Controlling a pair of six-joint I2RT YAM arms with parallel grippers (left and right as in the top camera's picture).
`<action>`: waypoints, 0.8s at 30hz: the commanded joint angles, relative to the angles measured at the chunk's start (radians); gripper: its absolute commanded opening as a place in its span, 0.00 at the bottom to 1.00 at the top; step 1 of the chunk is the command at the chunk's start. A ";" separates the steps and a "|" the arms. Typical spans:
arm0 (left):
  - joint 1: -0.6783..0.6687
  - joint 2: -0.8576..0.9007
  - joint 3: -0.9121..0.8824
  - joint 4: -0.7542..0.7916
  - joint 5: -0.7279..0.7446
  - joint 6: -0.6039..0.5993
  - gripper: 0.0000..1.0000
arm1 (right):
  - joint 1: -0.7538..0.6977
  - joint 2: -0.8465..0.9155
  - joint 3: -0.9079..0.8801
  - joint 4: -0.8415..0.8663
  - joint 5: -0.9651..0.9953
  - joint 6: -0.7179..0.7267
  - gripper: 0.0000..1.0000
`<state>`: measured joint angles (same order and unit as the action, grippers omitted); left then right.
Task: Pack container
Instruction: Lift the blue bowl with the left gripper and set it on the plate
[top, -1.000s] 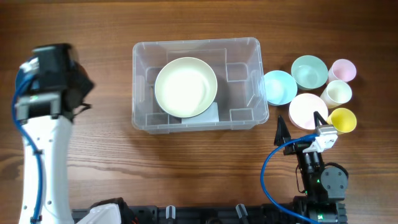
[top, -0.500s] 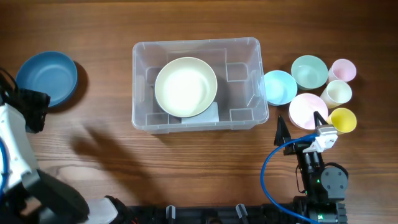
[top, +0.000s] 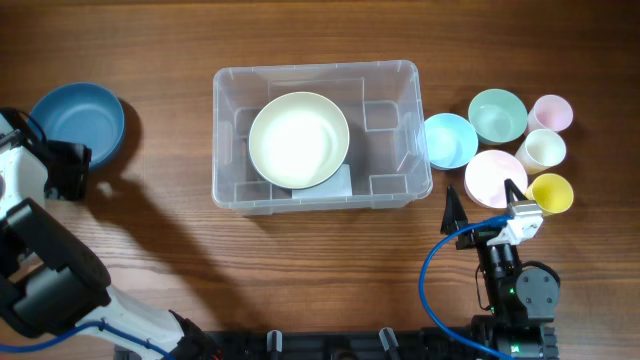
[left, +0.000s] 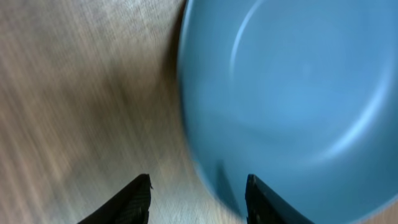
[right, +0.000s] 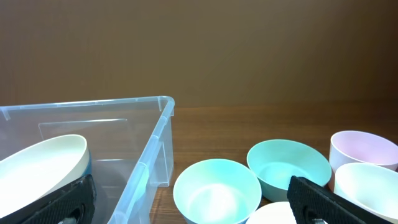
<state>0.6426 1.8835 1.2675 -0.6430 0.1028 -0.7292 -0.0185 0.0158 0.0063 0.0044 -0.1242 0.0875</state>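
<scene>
The clear plastic container (top: 228, 92) stands at the table's middle with a cream bowl (top: 298, 140) inside it. It also shows in the right wrist view (right: 149, 162). A dark blue bowl (top: 78, 122) sits at the far left and fills the left wrist view (left: 292, 93). My left gripper (top: 70, 165) is open at that bowl's lower left rim. In its wrist view (left: 198, 186) the rim lies between the fingers, nothing gripped. My right gripper (top: 485, 202) is open and empty by the small bowls; its own view (right: 193, 202) faces them.
Right of the container stand a light blue bowl (top: 449, 140), a mint bowl (top: 497, 115), a pink bowl (top: 493, 178), a pink cup (top: 550, 112), a cream cup (top: 543, 150) and a yellow cup (top: 550, 193).
My left arm has swung off the dark blue bowl to the left edge, uncovering it. Its gripper has now come up to the bowl's rim. The right arm has not moved.
</scene>
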 joint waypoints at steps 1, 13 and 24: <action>0.005 0.053 0.008 0.040 0.009 -0.020 0.50 | 0.002 -0.002 -0.001 0.005 0.000 -0.006 1.00; 0.011 0.094 0.014 0.069 0.054 -0.091 0.04 | 0.002 -0.002 -0.001 0.005 -0.001 -0.006 1.00; 0.027 -0.103 0.050 -0.013 0.106 -0.019 0.04 | 0.002 -0.002 -0.001 0.005 0.000 -0.006 1.00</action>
<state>0.6651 1.9263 1.2858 -0.6525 0.1822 -0.7986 -0.0185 0.0158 0.0063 0.0044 -0.1242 0.0875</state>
